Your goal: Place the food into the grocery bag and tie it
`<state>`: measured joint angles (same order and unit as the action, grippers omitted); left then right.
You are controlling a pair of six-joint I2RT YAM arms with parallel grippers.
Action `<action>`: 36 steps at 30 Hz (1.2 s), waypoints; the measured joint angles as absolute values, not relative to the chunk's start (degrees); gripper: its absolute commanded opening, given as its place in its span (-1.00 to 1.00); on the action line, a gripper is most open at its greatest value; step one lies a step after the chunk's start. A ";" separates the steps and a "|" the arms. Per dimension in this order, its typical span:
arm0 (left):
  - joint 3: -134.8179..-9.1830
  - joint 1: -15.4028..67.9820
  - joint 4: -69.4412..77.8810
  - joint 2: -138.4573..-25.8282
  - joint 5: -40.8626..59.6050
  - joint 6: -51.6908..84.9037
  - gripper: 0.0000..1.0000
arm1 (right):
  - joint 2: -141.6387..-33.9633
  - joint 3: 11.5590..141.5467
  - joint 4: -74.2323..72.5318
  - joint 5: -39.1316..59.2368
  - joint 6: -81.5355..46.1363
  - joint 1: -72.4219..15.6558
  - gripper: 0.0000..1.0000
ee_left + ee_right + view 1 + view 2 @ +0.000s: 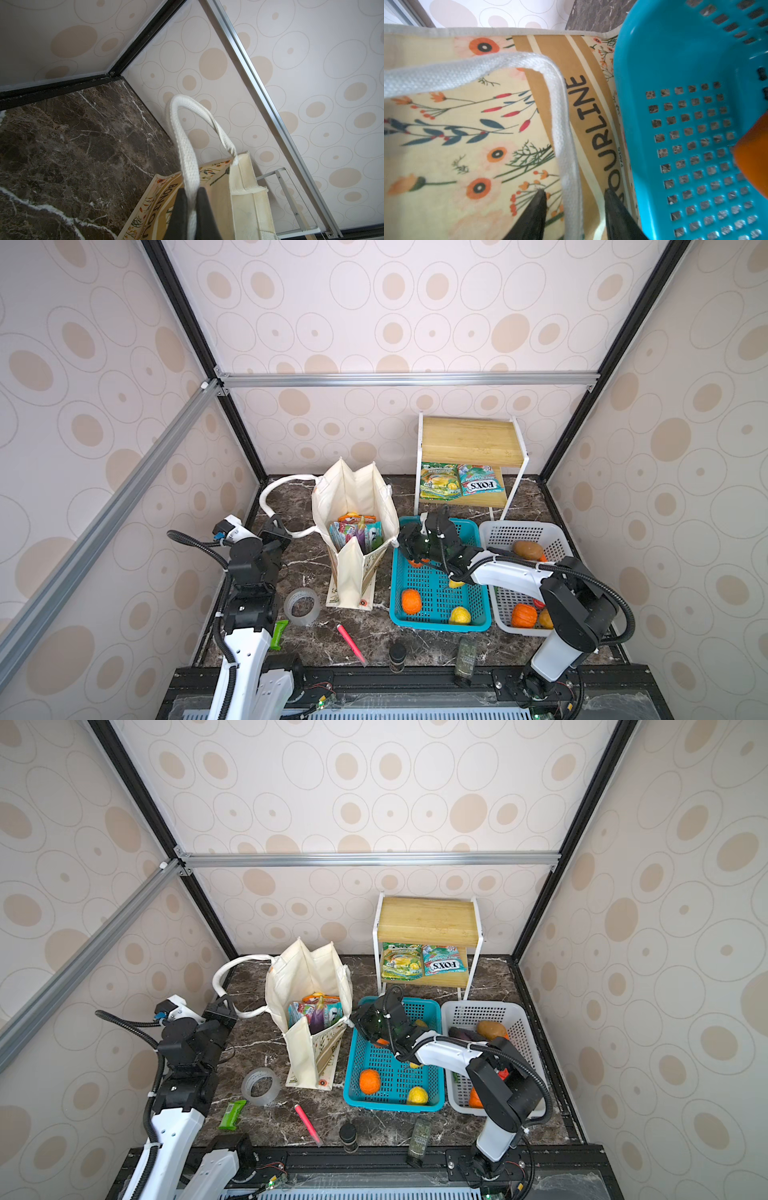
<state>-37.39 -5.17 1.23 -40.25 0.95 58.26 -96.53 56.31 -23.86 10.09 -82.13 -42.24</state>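
Mid-table: cream floral bag (353,493) upright | L hand (191,189) pinching handle (182,141) | R hand (574,191) ajar astride other handle (560,124)

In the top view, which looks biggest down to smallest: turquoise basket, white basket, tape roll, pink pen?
In a top view:
Turquoise plastic basket and white plastic basket, about alike; the right arm hides part of the white one.
Clear tape roll.
Slim pink pen.

Marble tabletop (415,641), grocery bag (353,493), turquoise basket (434,624), white basket (498,537), tape roll (289,606)
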 measured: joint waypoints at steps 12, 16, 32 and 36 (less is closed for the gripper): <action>-36.88 -5.17 1.15 -39.97 0.93 58.43 -1.00 | -97.69 57.17 -27.09 4.16 -82.13 -43.55 -1.00; -37.47 -5.17 0.75 -39.88 0.95 56.58 -1.00 | -90.87 57.49 -17.47 0.38 -74.11 -42.68 -1.00; -52.01 1.85 2.28 -52.10 12.21 47.20 -1.00 | -93.62 98.32 19.07 2.37 -32.29 -41.45 -1.00; -56.66 8.23 1.98 -56.21 13.17 45.17 -1.00 | -98.50 102.67 20.69 6.55 -27.46 -43.16 -1.00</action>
